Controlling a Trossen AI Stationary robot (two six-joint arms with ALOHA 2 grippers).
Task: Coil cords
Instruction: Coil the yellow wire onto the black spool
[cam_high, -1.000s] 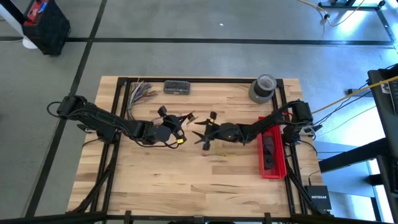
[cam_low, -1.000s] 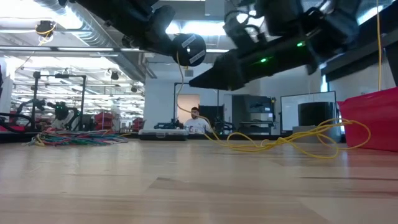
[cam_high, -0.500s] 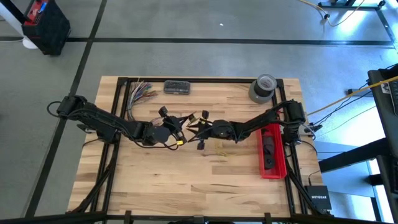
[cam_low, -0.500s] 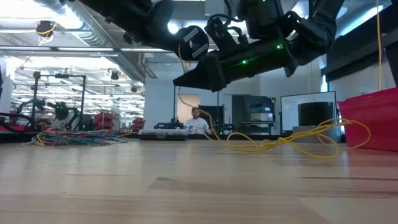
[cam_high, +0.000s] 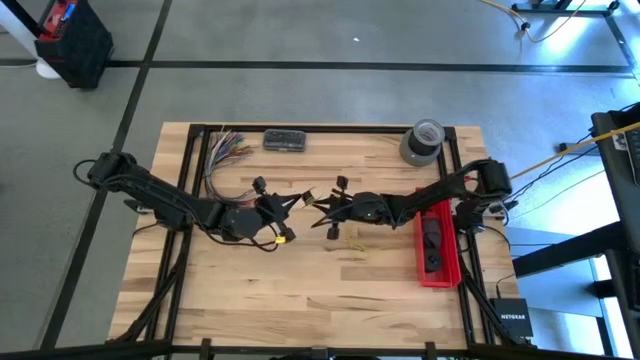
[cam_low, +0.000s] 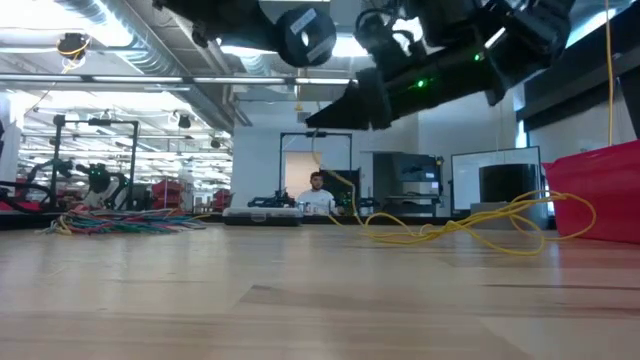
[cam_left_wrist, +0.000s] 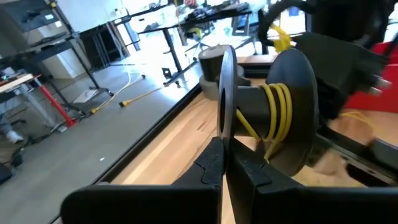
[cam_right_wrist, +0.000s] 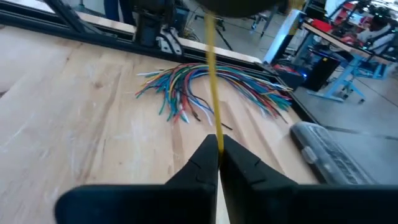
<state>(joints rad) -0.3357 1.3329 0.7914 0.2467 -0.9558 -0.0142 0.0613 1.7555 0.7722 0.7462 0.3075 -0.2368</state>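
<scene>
One yellow cord (cam_low: 470, 226) lies looped just left of the red bin (cam_high: 437, 243), a few turns wound on a spool (cam_left_wrist: 273, 118). Two grippers meet left of that bin: the left gripper (cam_left_wrist: 225, 163) pinches the spool's flange, and the right gripper (cam_right_wrist: 218, 157) is clamped on the cord.

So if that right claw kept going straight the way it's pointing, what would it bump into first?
Probably the spool in the left claw. The right claw, pinching the yellow cord, points straight at it over mid-table. Depth is hard to judge.
</scene>
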